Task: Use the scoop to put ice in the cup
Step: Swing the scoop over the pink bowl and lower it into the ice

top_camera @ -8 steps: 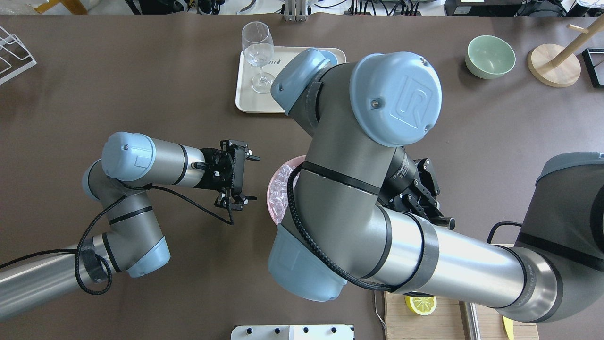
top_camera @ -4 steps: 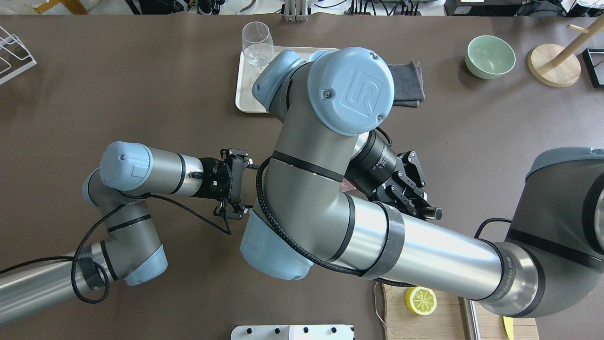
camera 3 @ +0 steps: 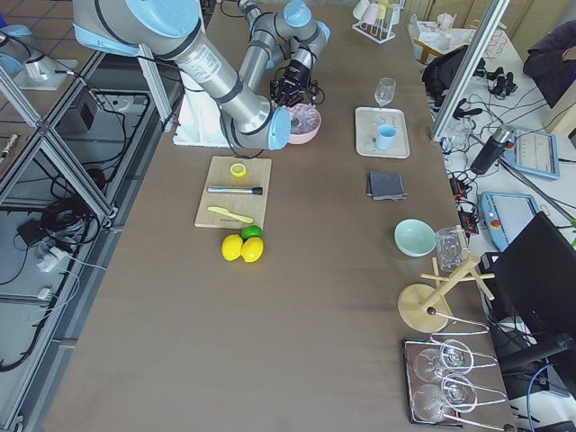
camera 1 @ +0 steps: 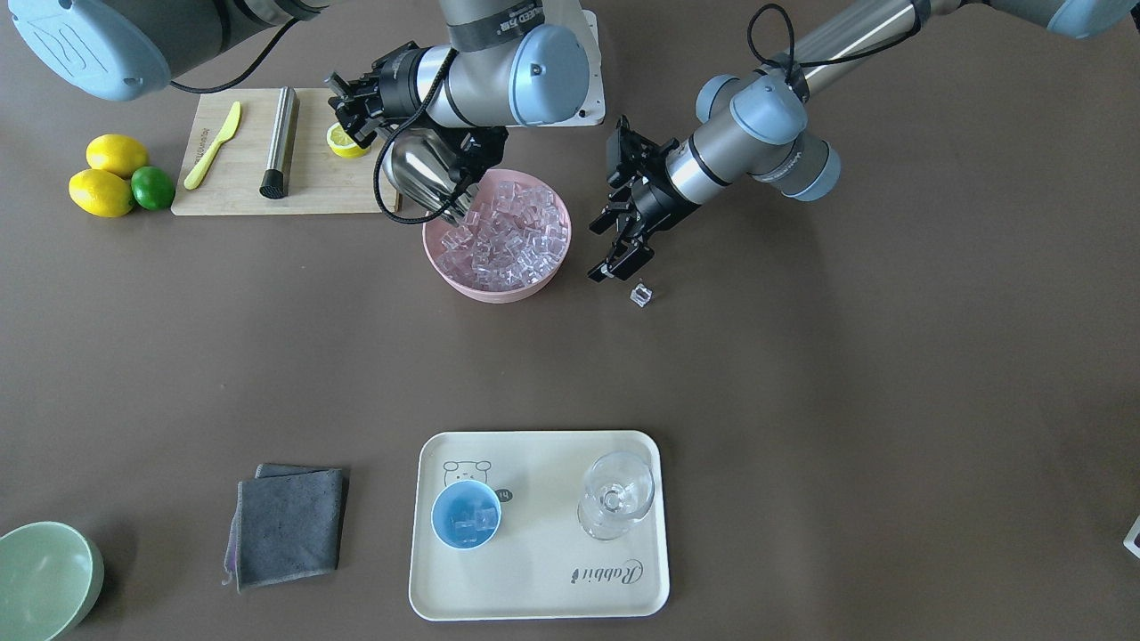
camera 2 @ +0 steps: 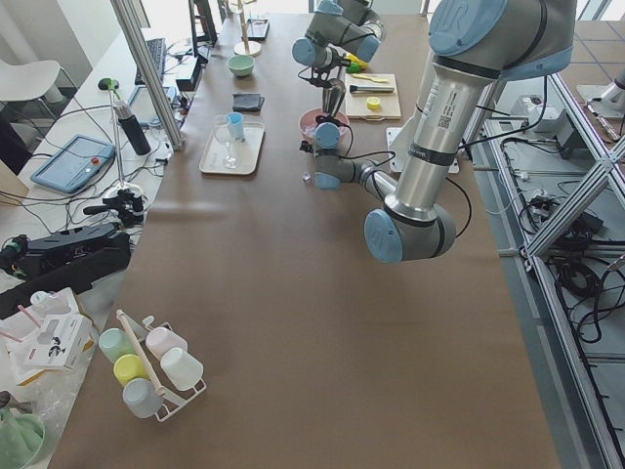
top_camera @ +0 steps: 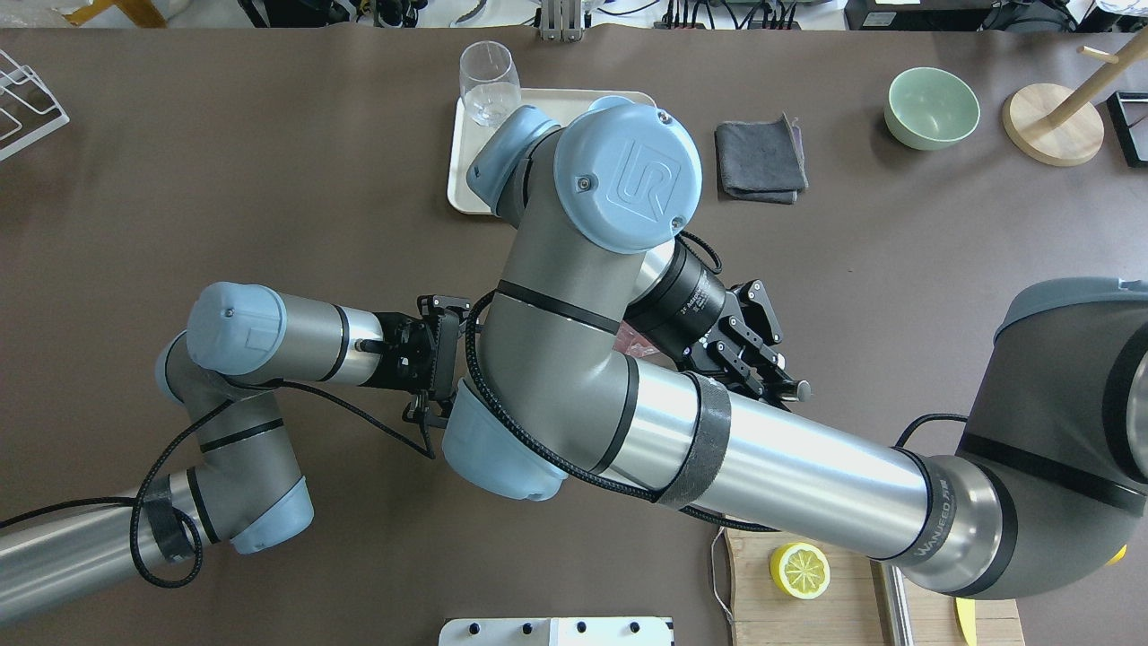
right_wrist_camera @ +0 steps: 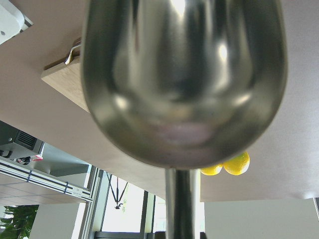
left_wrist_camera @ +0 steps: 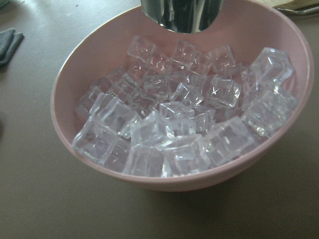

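Note:
My right gripper (camera 1: pixel 354 111) is shut on the thin handle of the steel scoop (camera 1: pixel 420 171). The scoop's mouth tilts down onto the ice (camera 1: pixel 512 233) at the edge of the pink bowl (camera 1: pixel 485 294). The scoop's back fills the right wrist view (right_wrist_camera: pixel 184 74). My left gripper (camera 1: pixel 621 233) is open and empty just beside the bowl. Its wrist view shows the heaped ice (left_wrist_camera: pixel 174 119) and the scoop's tip (left_wrist_camera: pixel 182 15). One loose cube (camera 1: pixel 639 296) lies on the table near it. The light-blue cup (camera 1: pixel 466 516) stands on the tray (camera 1: pixel 534 579) with a few cubes inside.
A stemmed glass (camera 1: pixel 614 494) shares the tray. A cutting board (camera 1: pixel 312 191) with a steel cylinder (camera 1: pixel 280 142), a yellow knife and a lemon half lies behind the bowl. Lemons and a lime (camera 1: pixel 153 187) lie beside it. A grey cloth (camera 1: pixel 289 525) and a green bowl (camera 1: pixel 40 579) sit far out.
My right arm has swung left in the overhead view, over the pink bowl, which it now hides. The grey cloth has come into sight. My left gripper has drawn back slightly.

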Motion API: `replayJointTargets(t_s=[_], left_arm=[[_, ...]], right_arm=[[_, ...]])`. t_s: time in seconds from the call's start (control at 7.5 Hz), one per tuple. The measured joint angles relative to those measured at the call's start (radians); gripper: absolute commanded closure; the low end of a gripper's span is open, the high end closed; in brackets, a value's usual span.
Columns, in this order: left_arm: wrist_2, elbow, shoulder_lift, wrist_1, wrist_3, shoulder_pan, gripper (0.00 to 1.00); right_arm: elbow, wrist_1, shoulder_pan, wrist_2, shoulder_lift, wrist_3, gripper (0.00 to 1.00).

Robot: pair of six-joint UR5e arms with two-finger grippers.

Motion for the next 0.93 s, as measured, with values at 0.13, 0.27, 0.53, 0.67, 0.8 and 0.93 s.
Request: replayJointTargets(t_s=[0.13, 0.27, 0.53, 0.67, 0.8, 0.93], left_arm=[[0.000, -0.001, 0.002, -0.002, 0.000, 0.000, 0.02], [0.000, -0.001, 0.004, -0.005, 0.000, 0.001, 0.02], [0.000, -0.001, 0.007, -0.009, -0.001, 0.001, 0.02], [0.000, -0.001, 0.008, -0.011, -0.001, 0.001, 0.02], [0.000, -0.001, 0.009, -0.013, -0.001, 0.001, 0.02], [0.000, -0.001, 0.010, -0.014, 0.000, 0.001, 0.02]], right_arm=[[-0.020, 0.019, 0.000, 0.001, 0.002, 0.001, 1.00], [-0.034, 0.037, 0.000, 0.002, 0.000, 0.005, 1.00], [-0.069, 0.083, -0.001, 0.006, -0.002, 0.012, 1.00], [-0.082, 0.101, -0.002, 0.008, -0.002, 0.014, 1.00], [-0.092, 0.115, -0.011, 0.009, -0.003, 0.015, 1.00], [-0.095, 0.122, -0.017, 0.010, -0.004, 0.016, 1.00]])
